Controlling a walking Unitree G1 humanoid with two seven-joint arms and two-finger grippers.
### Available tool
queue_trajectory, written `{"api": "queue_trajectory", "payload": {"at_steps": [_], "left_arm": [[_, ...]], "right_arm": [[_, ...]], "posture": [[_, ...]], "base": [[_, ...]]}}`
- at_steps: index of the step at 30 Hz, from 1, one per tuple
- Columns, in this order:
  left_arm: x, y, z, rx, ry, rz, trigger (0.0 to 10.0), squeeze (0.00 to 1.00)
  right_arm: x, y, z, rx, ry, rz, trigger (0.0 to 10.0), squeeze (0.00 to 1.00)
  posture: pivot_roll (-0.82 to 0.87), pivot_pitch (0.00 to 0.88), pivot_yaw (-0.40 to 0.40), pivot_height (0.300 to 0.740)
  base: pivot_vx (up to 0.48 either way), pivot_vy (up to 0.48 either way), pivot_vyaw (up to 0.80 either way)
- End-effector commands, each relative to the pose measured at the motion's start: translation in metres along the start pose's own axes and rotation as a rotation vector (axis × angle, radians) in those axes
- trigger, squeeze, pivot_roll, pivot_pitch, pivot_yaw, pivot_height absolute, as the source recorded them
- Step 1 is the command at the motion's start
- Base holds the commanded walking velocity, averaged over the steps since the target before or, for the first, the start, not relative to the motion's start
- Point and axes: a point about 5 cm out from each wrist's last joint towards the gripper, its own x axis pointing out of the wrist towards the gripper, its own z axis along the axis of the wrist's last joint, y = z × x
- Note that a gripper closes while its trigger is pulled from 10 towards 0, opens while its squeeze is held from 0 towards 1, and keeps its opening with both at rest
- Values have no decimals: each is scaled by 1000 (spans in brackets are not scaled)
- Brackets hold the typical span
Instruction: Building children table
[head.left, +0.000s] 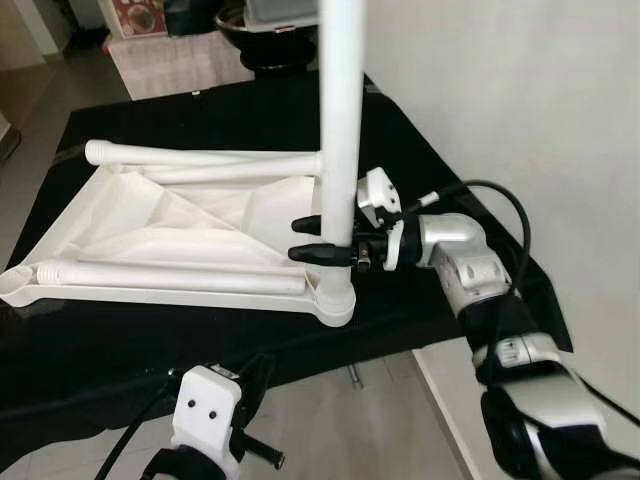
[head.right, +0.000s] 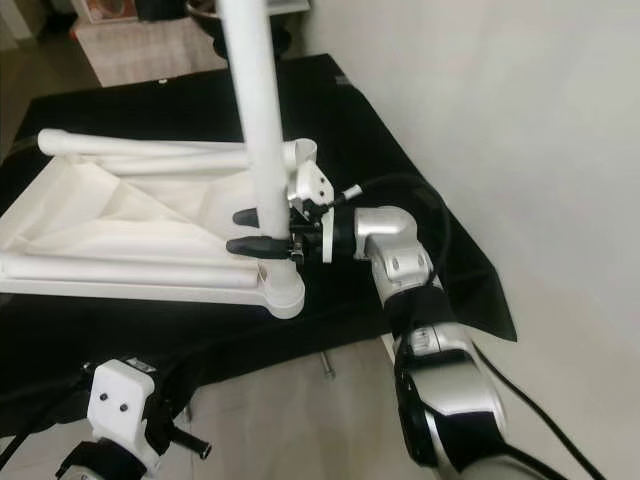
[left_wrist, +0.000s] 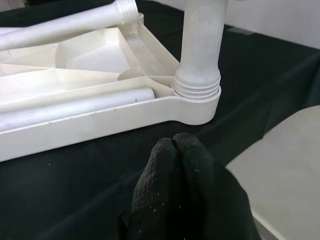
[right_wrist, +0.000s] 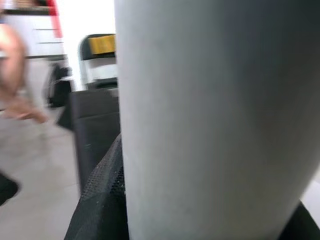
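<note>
A home room: pale tiled floor, plain white wall at three o'clock, a wood-grain cabinet at eleven o'clock, black cloth underfoot.

- tabletop lay upturned on the cloth
- upright leg stood in its near right corner
- two legs lay inside it

upright leg blocks corner, loose legs fill tabletop

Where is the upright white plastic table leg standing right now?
The upright white plastic table leg stands in the near right corner socket of the upturned white plastic tabletop, gripped by the right tool.
</note>
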Motion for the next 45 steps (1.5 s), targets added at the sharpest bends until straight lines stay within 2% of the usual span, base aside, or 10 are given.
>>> {"api": "queue_trajectory", "payload": {"at_steps": [1, 2, 7, 18, 19, 21, 22, 32, 33, 45], "left_arm": [[0, 1, -6, -10, 31, 0, 10000, 0], [0, 3, -7, -8, 30, 1, 10000, 0], [4, 5, -8, -4, 29, 1, 10000, 0], [8, 6, -11, 4, 27, 4, 10000, 0], [8, 6, -11, 3, 27, 5, 10000, 0], [8, 6, -10, 2, 26, 5, 10000, 0], [8, 6, -10, 0, 26, 4, 10000, 0], [5, 4, -9, -8, 25, -1, 10000, 0], [4, 4, -8, -10, 26, -1, 10000, 0], [-6, -2, -4, -24, 32, -6, 10000, 0]], "right_arm": [[3, 11, -12, 20, 44, -136, 0, 0], [5, 14, -24, -31, 157, -453, 0, 0], [14, 63, -39, 27, 200, -704, 0, 0], [24, 52, -33, 22, 173, -700, 745, 0], [23, 47, -28, 11, 172, -700, 10000, 0], [26, 38, -15, -51, 130, -613, 10000, 0], [26, 32, -10, -53, 104, -549, 10000, 1000], [23, 17, 12, -88, 15, -130, 10000, 1000], [24, 12, 14, -86, 16, -81, 10000, 8], [41, -6, 26, -61, 50, 212, 10000, 0]], "posture": [[35, 118, 18, 740], [22, 117, 27, 740], [18, 100, 26, 740], [24, 76, 25, 740], [26, 76, 21, 740], [26, 76, 22, 740], [26, 76, 24, 740], [36, 97, 30, 740], [43, 104, 29, 740], [76, 144, 22, 740]], "base": [[0, 0, 0], [0, 0, 0], [0, 0, 0], [0, 0, 0], [0, 0, 0], [0, 0, 0], [0, 0, 0], [0, 0, 0], [0, 0, 0], [0, 0, 0]]}}
